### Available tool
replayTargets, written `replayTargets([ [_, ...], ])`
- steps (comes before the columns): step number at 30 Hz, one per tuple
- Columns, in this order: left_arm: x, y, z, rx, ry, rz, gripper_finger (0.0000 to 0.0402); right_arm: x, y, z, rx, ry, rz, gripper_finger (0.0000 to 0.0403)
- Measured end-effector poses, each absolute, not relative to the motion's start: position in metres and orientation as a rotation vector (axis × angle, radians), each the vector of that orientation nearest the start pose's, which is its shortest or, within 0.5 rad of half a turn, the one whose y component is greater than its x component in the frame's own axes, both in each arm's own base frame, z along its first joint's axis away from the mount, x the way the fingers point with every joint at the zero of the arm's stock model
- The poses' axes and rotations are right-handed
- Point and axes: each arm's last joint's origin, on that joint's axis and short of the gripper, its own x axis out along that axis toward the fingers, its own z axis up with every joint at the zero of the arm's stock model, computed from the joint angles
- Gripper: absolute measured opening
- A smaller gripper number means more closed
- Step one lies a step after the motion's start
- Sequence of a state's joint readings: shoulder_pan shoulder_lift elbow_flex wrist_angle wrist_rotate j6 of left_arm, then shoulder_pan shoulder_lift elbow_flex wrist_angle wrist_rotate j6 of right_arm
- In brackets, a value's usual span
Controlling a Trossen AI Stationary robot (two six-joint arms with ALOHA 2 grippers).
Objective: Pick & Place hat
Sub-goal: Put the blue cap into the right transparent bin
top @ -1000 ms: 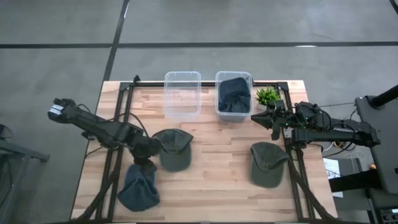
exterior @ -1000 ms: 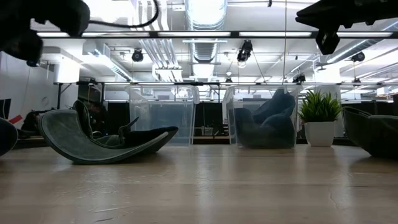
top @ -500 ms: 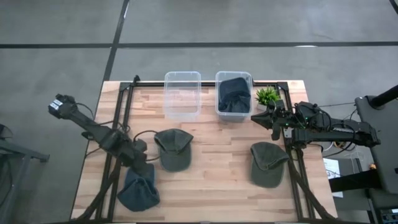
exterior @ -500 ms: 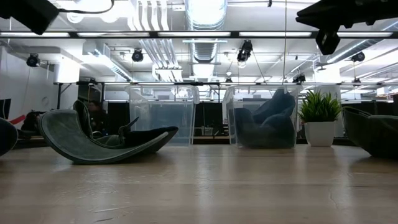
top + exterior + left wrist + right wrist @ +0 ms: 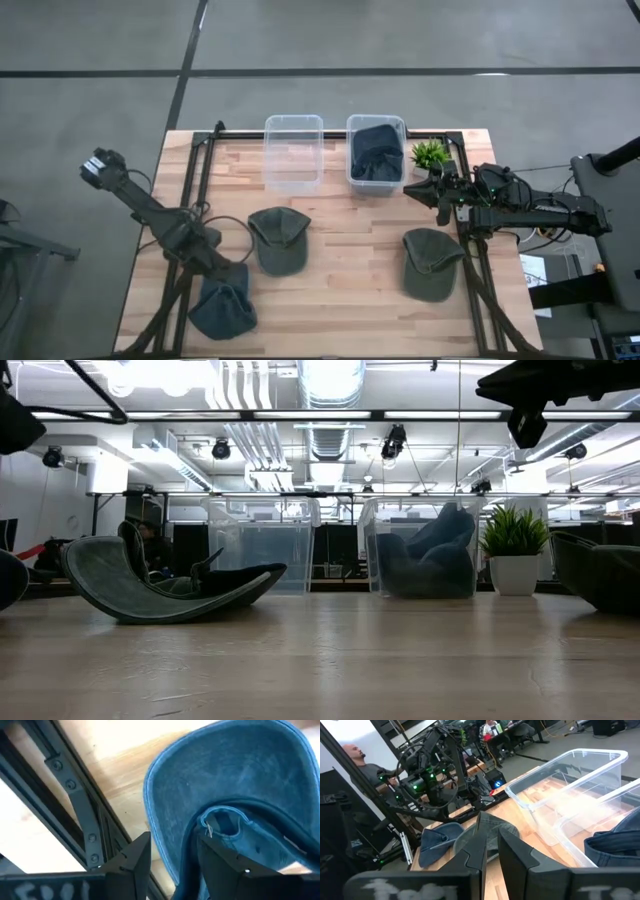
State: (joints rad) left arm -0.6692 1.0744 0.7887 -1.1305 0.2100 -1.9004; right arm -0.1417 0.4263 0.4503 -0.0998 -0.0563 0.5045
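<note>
A blue hat (image 5: 222,305) lies at the table's near left, inside up (image 5: 235,785). My left gripper (image 5: 226,272) is open just over its far rim, one finger on each side of the rim (image 5: 186,851). A green hat (image 5: 278,238) rests on its crown and brim tip (image 5: 170,588) at the table's middle left. A second green hat (image 5: 432,262) lies at the near right. My right gripper (image 5: 438,192) is shut and empty, raised above the far right (image 5: 525,426). My left gripper comes at the blue hat's rim (image 5: 186,851) slanting from above, its open fingers (image 5: 135,862) on either side of that edge. I cannot tell whether a finger touches the cloth. The hat lies flat on the table.
An empty clear bin (image 5: 293,150) and a clear bin holding dark blue hats (image 5: 377,150) stand at the far edge, with a small potted plant (image 5: 430,153) to their right. Black frame rails (image 5: 190,200) run along both table sides. People sit in the room beyond (image 5: 357,765).
My left gripper has moved from the left side of the middle green hat farther left and down and now stands over the blue hat's far rim. Both hats have stayed where they were.
</note>
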Motion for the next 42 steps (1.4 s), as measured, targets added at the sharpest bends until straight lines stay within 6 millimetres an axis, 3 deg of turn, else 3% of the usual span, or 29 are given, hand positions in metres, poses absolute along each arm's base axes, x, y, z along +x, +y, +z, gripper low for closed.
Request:
replayTargets([
  [17,0.113,-0.109,0.204,-1.267,1.512,0.869,0.0151,0.118,-0.015,0.271,0.512,0.053,-0.098,0.0043],
  [26,0.117,-0.114,0.169,-1.459,1.46,0.768,0.0151,0.118,-0.015,0.271,0.513,0.052,-0.098,0.0043],
  [35,0.12,-0.116,0.167,-1.481,1.427,0.707,0.0149,0.118,-0.015,0.271,0.513,0.052,-0.099,0.0043],
  [38,0.119,-0.116,0.166,-1.462,1.453,0.685,0.0132,0.118,-0.015,0.271,0.513,0.052,-0.099,0.0043],
  [42,0.119,-0.116,0.166,-1.441,1.467,0.657,0.0066,0.118,-0.015,0.271,0.513,0.051,-0.099,0.0043],
])
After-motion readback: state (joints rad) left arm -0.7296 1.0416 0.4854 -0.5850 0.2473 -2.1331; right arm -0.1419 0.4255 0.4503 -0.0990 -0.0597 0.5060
